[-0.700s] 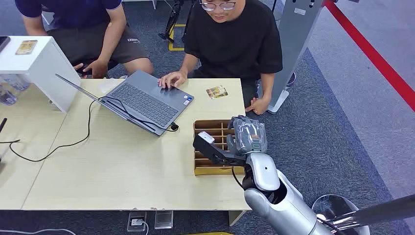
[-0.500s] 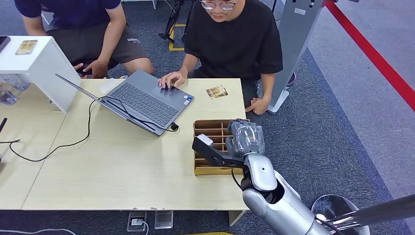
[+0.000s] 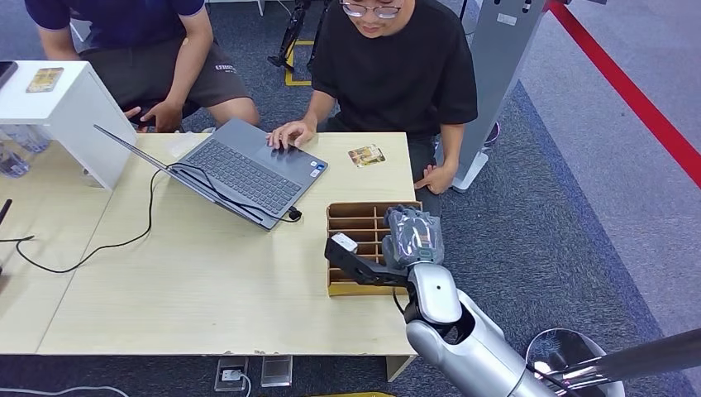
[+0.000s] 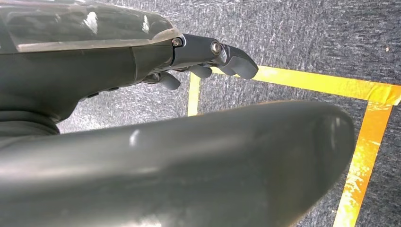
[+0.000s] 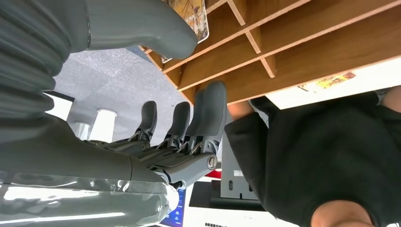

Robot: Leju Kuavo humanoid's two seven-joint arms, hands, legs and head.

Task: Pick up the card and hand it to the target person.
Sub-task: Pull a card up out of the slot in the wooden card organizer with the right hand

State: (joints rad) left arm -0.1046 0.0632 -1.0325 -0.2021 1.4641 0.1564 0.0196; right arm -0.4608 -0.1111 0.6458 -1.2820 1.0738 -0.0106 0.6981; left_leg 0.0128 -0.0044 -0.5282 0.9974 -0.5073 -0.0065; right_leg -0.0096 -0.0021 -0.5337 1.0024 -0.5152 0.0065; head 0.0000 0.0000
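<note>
My right hand [image 3: 416, 236] hovers over the near right part of a wooden divided tray [image 3: 355, 217] at the table's right edge. In the right wrist view the hand [image 5: 156, 142] has its fingers [image 5: 208, 111] spread and apart from the thumb, with nothing between them. A picture card [image 5: 189, 14] stands in a tray compartment just beyond the thumb tip. Another picture card [image 3: 366, 155] lies flat on the table in front of the person in black [image 3: 397, 58]. My left hand [image 4: 142, 118] hangs over grey carpet with yellow tape and holds nothing.
An open laptop [image 3: 248, 169] lies at the table's far middle, with the person's hand on it and a black cable [image 3: 124, 240] trailing left. A second person [image 3: 140, 41] sits at the far left. A white shelf [image 3: 58, 99] carrying a card stands at the left.
My right hand and forearm have drawn a little back toward me and slightly left over the tray. The people and the card on the table have not moved.
</note>
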